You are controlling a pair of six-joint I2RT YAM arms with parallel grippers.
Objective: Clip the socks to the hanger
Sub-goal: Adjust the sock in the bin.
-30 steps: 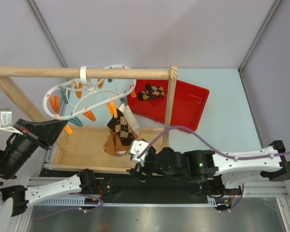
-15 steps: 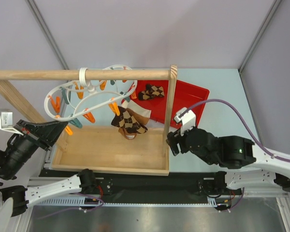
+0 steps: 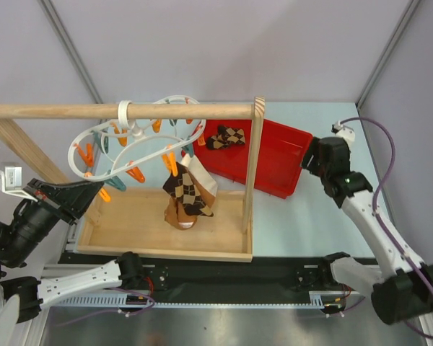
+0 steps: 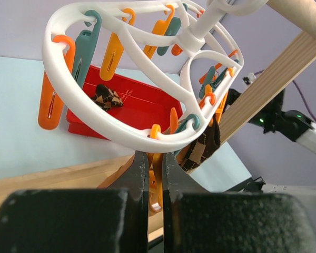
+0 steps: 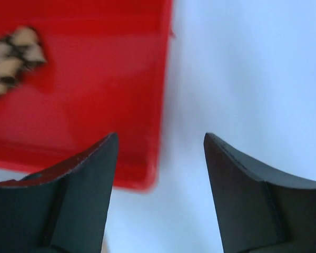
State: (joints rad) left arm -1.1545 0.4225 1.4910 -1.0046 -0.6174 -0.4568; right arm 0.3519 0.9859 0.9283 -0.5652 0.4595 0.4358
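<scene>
Right tool gapes empty over the red plastic tray's rim, beyond the upright wooden post. Left tool pinches an orange plastic peg.

The hanger is seen in white, with an orange peg and a teal peg. An argyle of dark brown, tan and cream is worn by the hung sock and by the second sock in the red tray.

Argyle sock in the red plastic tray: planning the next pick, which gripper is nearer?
Right. The right gripper is open over the tray's rim, right of the sock; the left gripper pinches an orange peg far left.
</scene>
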